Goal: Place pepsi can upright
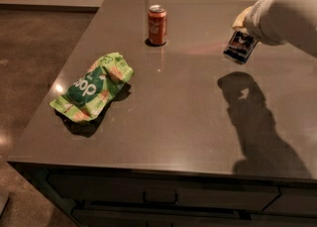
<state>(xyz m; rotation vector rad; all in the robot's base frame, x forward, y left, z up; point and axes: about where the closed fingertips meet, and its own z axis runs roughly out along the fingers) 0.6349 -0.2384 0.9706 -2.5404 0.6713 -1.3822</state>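
- End effector at upper right of frame, above the worktop, closed around the pepsi can.
- Pepsi can held off the surface, tilted, not upright; its shadow falls on the worktop below and slightly right.
- Red cola can stands upright at upper centre, well apart from the pepsi can.
- Green snack bag lies crumpled at left of frame.
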